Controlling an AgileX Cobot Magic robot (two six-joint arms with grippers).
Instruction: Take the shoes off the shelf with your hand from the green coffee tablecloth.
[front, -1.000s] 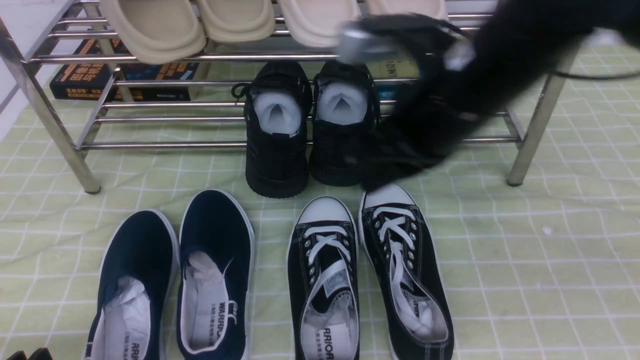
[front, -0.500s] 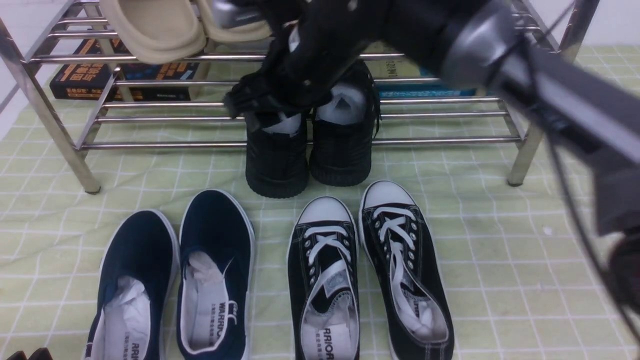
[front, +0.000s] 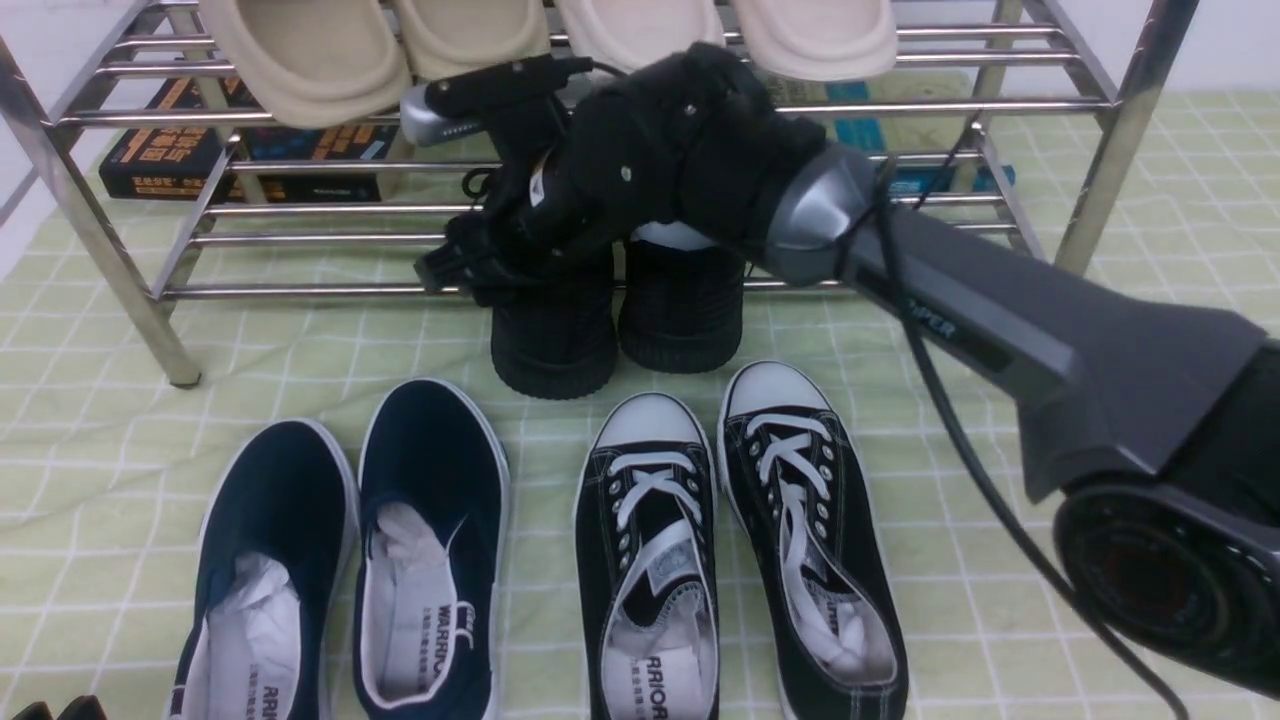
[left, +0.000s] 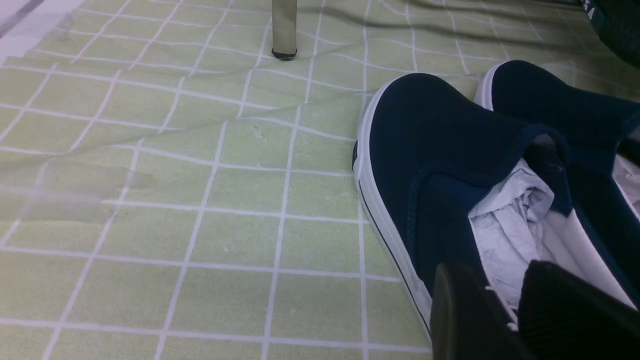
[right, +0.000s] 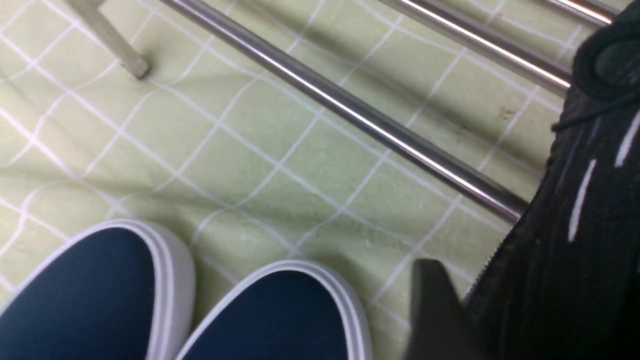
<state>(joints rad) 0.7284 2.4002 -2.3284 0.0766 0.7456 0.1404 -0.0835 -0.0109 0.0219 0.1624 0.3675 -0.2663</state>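
Your right arm reaches in from the right edge of the frame, its black claw (front: 462, 278) at upper centre, over the left one of the all-black knit sneakers with chunky ribbed soles (front: 555, 345). That pair sits at upper centre on the lower tier of the shiny stainless-steel tube rack (front: 330, 291). One finger shows beside the sneaker; the other is hidden, so you can't tell whether the claw grips it. Your left claw (left: 505, 300) is near a navy slip-on with a white sole (left: 425, 130); its fingers look close together, but you can't tell whether they're clenched. Black canvas sneakers with white laces (front: 650, 480) lie at lower centre on the pale yellow-green checked cloth (front: 1000, 560).
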